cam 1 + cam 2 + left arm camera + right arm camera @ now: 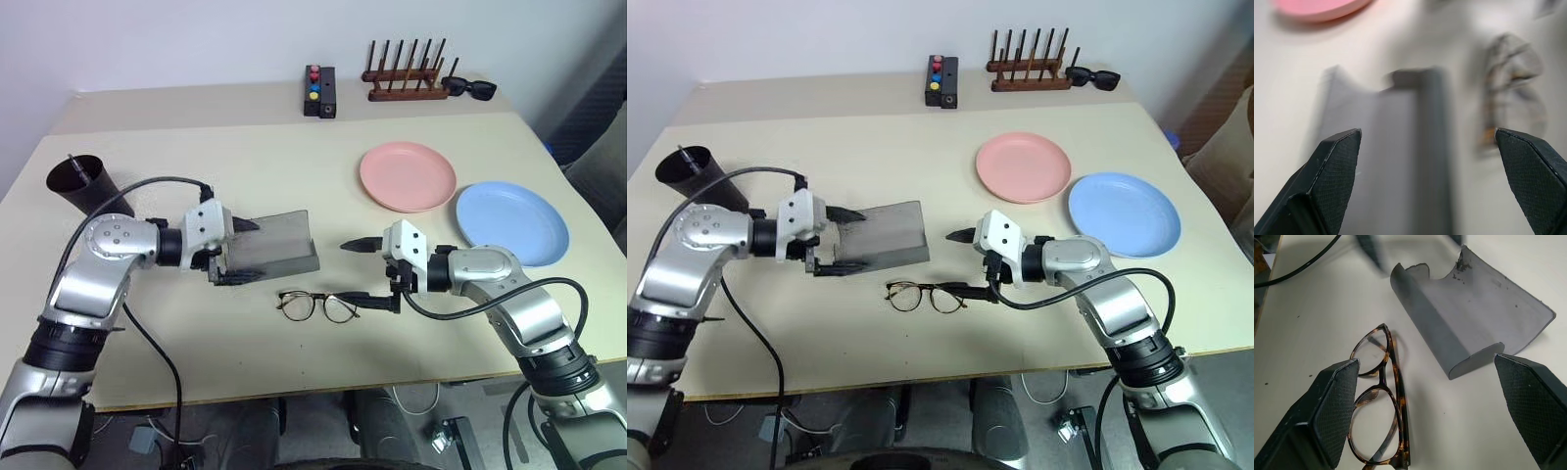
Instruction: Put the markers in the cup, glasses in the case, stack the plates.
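The grey case (279, 250) lies open mid-table, its lid tipped back. My left gripper (250, 253) is open at its left end, one finger on each side of the case and not closed on it. The glasses (315, 305) lie flat just in front of the case. My right gripper (345, 272) is open, level with the glasses' right end and slightly above the table. In the right wrist view the glasses (1378, 401) and case (1474, 308) lie ahead of the fingers. The black cup (83, 186) stands far left with a marker end (74, 164) poking out. The pink plate (407, 176) and blue plate (511, 221) lie side by side.
A black box with coloured buttons (318, 90), a wooden peg rack (407, 80) and black sunglasses (470, 88) sit along the back edge. The left arm's cable (147, 186) arches over the table beside the cup. Bare tabletop stretches in front of the glasses.
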